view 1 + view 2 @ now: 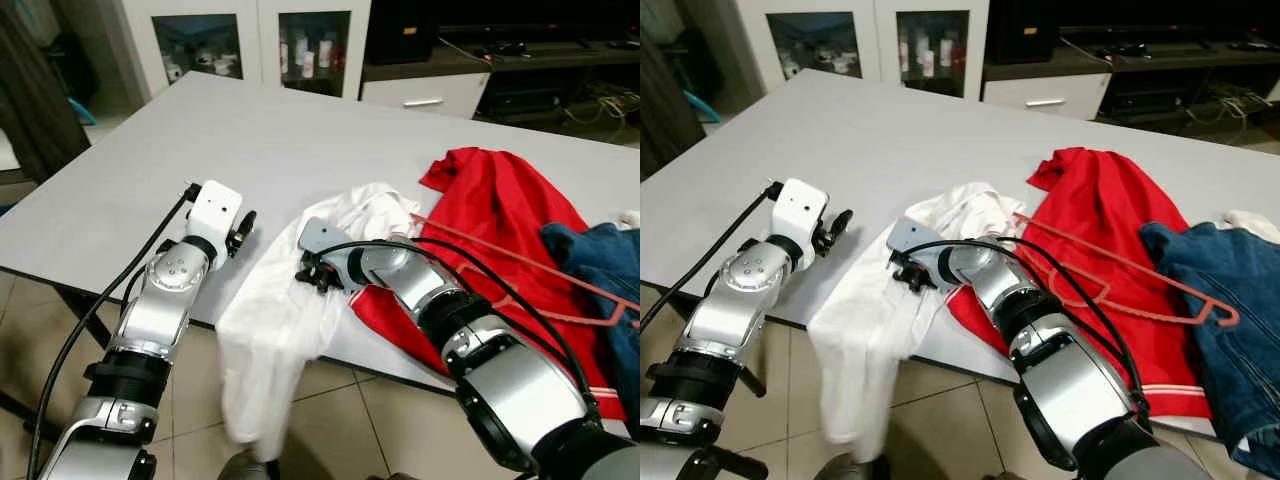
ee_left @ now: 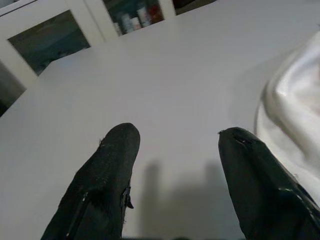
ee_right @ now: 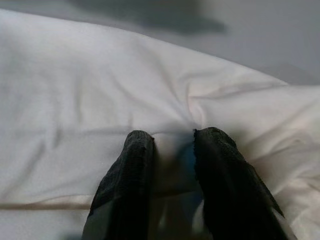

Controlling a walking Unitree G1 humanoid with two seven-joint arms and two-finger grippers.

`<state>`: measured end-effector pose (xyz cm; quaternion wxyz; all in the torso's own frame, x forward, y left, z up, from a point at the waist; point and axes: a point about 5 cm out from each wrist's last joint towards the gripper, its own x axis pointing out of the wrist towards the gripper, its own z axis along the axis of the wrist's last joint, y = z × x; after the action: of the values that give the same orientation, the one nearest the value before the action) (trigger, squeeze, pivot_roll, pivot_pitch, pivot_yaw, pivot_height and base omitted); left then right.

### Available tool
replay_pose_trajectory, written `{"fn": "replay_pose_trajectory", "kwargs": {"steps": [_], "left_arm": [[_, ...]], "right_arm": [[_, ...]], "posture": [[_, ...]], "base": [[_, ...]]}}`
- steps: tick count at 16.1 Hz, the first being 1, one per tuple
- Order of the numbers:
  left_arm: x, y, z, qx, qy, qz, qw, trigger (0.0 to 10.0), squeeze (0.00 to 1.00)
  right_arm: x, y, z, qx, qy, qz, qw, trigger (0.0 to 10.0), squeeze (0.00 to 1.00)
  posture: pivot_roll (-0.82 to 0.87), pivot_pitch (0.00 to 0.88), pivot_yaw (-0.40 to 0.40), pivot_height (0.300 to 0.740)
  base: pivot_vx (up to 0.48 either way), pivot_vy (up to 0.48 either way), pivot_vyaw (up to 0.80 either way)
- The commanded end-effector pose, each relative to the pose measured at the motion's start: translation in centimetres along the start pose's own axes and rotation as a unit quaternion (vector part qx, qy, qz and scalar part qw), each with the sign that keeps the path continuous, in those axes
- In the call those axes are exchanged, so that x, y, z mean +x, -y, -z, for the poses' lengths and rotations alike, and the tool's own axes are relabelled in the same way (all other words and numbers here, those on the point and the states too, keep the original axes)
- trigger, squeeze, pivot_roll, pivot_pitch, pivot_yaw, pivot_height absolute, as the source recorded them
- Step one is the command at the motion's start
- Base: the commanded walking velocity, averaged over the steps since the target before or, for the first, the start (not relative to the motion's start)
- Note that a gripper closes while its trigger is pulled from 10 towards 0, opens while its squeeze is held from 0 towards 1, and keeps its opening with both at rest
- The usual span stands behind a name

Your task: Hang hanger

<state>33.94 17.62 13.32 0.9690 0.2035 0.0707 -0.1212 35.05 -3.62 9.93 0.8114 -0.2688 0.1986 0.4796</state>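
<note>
Right pincer [image 3: 172, 165] pinching a fold of white shirt [image 1: 285, 330] draped over the table [image 1: 270, 140] edge. Left pincer [image 2: 175, 170] spread apart, empty, over bare table. Red hanger [image 1: 1120, 280] lying on red cloth [image 1: 1110, 210]. Best handled by gathering more fabric before lifting.

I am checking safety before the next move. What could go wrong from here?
1. The white shirt already hangs over the table edge. The right claw pinches only a fold of it, so it may slide to the floor.
2. The red hanger lies on the red shirt, beside the right arm's cables. A pull might snag it.
</note>
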Motion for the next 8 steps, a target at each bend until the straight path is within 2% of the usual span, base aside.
{"fn": "replay_pose_trajectory", "kwargs": {"steps": [1,3,4,5,7,8], "left_arm": [[-0.1,0.3,-0.6,0.001,0.013,0.012,1.0,10.0,0.0],[-0.1,0.4,-0.6,0.002,0.014,0.018,1.0,10.0,0.0],[-0.1,0.6,-0.7,0.002,0.015,0.021,1.0,10.0,0.0],[-0.1,0.7,-0.8,0.002,0.017,0.024,1.0,10.0,0.0],[-0.2,0.9,-0.9,0.002,0.021,0.031,0.999,10.0,0.0],[-0.3,1.1,-1.0,0.001,0.025,0.04,0.999,10.0,0.0]], "right_arm": [[-0.1,0.6,-0.2,0.0,-0.004,0.026,1.0,10.0,0.0],[0.2,0.8,-1.1,-0.001,0.017,0.054,0.998,10.0,0.0],[0.2,1.2,-2.1,0.009,0.046,0.085,0.995,10.0,0.0],[0.0,1.9,-3.3,0.035,0.085,0.116,0.989,10.0,0.0],[-0.8,3.0,-4.7,0.068,0.135,0.141,0.978,10.0,0.0],[-1.5,3.8,-5.4,0.097,0.166,0.13,0.973,10.0,0.0]], "posture": [[0.06,0.0,-0.019,0.74],[0.06,0.0,-0.016,0.74],[0.06,0.0,-0.016,0.74],[0.06,0.0,-0.016,0.74],[0.06,0.0,-0.014,0.74],[0.06,0.0,-0.016,0.74]], "base": [[0.0,0.0,0.0],[0.0,0.0,0.0],[0.0,0.0,0.0],[0.0,0.0,0.0],[0.0,0.0,0.0],[0.0,0.0,0.0]]}}
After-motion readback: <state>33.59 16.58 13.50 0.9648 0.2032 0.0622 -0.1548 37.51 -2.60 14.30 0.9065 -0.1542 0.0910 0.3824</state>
